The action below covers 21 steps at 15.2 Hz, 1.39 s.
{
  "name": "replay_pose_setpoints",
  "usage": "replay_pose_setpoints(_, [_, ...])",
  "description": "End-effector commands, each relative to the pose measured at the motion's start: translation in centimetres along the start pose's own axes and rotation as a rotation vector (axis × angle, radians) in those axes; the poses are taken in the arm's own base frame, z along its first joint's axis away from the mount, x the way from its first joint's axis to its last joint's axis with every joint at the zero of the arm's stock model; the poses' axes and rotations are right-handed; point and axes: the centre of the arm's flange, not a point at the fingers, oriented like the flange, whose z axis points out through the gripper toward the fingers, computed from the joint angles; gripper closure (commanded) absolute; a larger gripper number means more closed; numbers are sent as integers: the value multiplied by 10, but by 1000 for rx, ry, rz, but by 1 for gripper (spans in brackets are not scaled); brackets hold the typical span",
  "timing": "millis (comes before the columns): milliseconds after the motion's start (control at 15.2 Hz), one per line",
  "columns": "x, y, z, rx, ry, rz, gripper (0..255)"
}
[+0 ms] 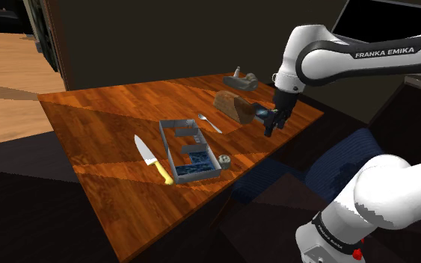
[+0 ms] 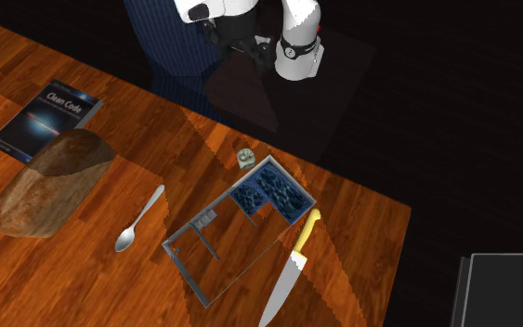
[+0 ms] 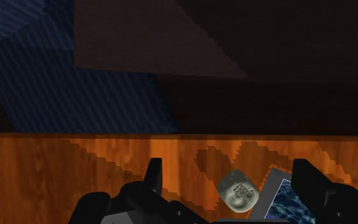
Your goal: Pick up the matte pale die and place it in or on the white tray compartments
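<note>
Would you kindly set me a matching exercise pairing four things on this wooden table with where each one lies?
Things:
1. pale grey die
2. yellow-handled kitchen knife
3. silver spoon
4. brown bread loaf

Places:
A. between the loaf and the grey compartment tray
B. beside the dark-covered book
C. along the tray's side, on the second exterior view's right
D. just off the tray's corner, by its blue-patterned compartments

Pairs: 1-D, 2-C, 3-A, 4-B.
</note>
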Motion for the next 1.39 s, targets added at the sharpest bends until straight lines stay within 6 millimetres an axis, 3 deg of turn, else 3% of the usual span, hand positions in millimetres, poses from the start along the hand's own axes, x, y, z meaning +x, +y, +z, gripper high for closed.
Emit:
replay_pose_setpoints(0, [13,-4,22,4,17,-1,0])
replay_pose_setpoints(990, [116,-53,172,35,116,-10,0])
replay_pose_setpoints(1320, [123,-56,198,36,120,-11,0])
